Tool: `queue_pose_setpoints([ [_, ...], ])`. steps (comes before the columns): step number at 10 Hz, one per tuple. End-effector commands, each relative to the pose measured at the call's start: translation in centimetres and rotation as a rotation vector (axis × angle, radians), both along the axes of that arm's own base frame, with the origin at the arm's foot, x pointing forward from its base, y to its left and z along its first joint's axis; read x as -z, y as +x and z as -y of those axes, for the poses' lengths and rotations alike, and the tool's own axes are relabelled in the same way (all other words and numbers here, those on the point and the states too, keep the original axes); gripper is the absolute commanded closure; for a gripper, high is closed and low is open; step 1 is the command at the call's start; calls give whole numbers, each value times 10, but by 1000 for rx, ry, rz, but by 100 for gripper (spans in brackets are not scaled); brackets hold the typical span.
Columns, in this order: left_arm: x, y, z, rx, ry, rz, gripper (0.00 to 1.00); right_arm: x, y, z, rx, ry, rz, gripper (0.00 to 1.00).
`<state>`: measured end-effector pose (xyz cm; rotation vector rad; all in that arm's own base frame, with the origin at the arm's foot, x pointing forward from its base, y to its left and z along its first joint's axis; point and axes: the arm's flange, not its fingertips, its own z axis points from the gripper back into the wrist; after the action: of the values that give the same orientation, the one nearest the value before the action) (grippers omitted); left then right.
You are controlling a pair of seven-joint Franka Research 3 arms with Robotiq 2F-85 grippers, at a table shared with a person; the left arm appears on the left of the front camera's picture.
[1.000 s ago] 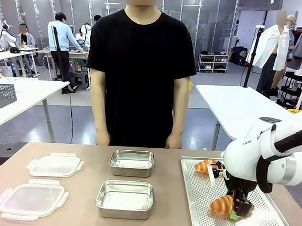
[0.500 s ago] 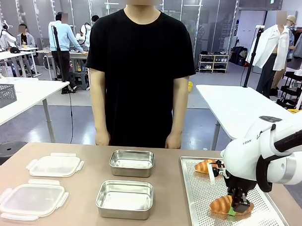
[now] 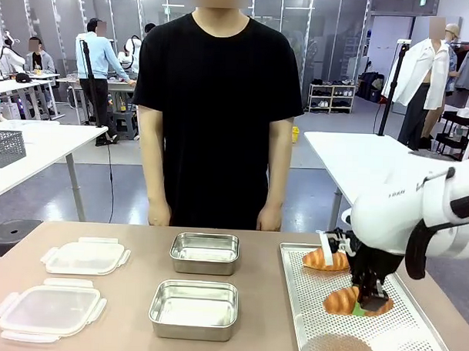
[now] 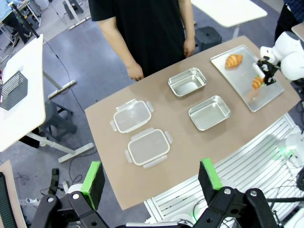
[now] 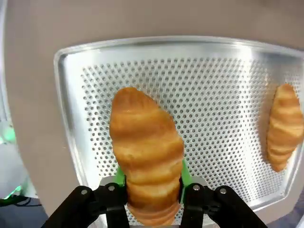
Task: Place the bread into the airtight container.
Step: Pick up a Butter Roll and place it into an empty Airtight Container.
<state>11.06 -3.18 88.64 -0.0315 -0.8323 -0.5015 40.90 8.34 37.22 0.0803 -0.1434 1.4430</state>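
Observation:
My right gripper (image 3: 363,305) is shut on a golden croissant (image 3: 346,301) and holds it a little above the perforated metal tray (image 3: 314,332). In the right wrist view the croissant (image 5: 146,147) sits between the green pads (image 5: 185,175), with the tray (image 5: 213,95) below it. A second croissant (image 3: 326,259) lies at the tray's far end, also seen as the croissant (image 5: 282,126) at the right. Two open steel containers stand mid-table, one near (image 3: 194,309) and one far (image 3: 205,253). My left gripper (image 4: 152,178) is open, high above the table.
Two clear plastic lids (image 3: 51,309) (image 3: 85,256) lie at the table's left. A person in a black shirt (image 3: 219,106) stands at the far edge with hands down. The lifted croissant's shadow (image 3: 338,348) falls on the tray's near part.
My right gripper has lifted the croissant off the tray and carried it upward and slightly away from the near edge. The rest has not moved.

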Motion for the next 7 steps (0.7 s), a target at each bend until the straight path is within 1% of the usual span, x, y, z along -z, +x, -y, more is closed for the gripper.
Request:
queue_pose_setpoints([
  [1,-4,-11,1,4,0,14,0,-44,0,-38,47,-33,-1,54],
  [2,-4,-11,1,4,0,14,0,-58,4,-63,59,-31,-10,54],
  [3,-4,-11,1,4,0,14,0,-64,10,-90,77,-14,-48,54],
  [5,-4,-11,1,4,0,14,0,-61,15,-148,89,-36,-51,54],
  [7,-4,-11,1,4,0,14,0,-55,16,-196,61,-12,-49,54],
])
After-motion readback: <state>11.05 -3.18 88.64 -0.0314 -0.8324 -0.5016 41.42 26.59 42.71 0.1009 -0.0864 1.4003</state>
